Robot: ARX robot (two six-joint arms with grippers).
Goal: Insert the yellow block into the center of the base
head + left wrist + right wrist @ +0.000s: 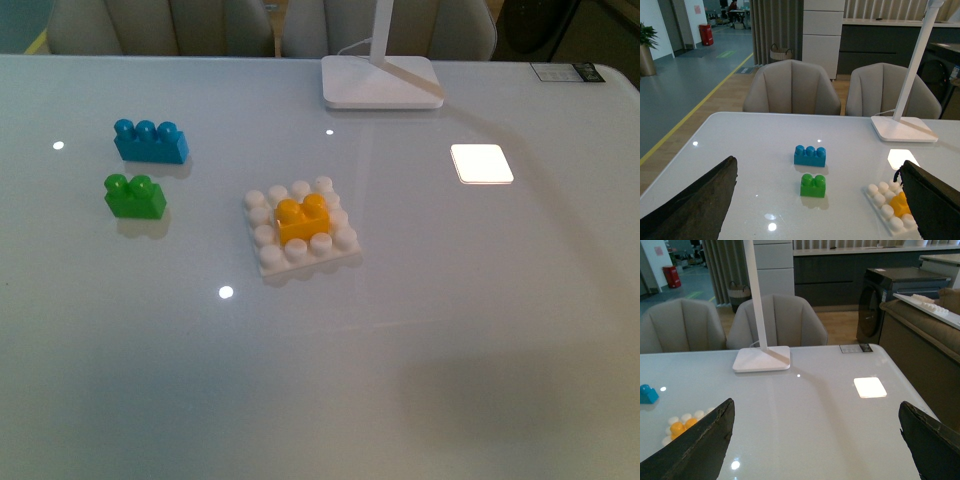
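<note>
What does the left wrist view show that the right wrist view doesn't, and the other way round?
Only the left wrist view shows the green brick and the whole blue brick; the right wrist view catches just a corner of the blue one. Only the right wrist view clearly shows the dark cabinet beside the table. Both show the yellow block seated on the base, the lamp foot, the glowing square, two chairs, and open finger pads holding nothing.

Yellow block sits on the base, fingers spread.
</note>
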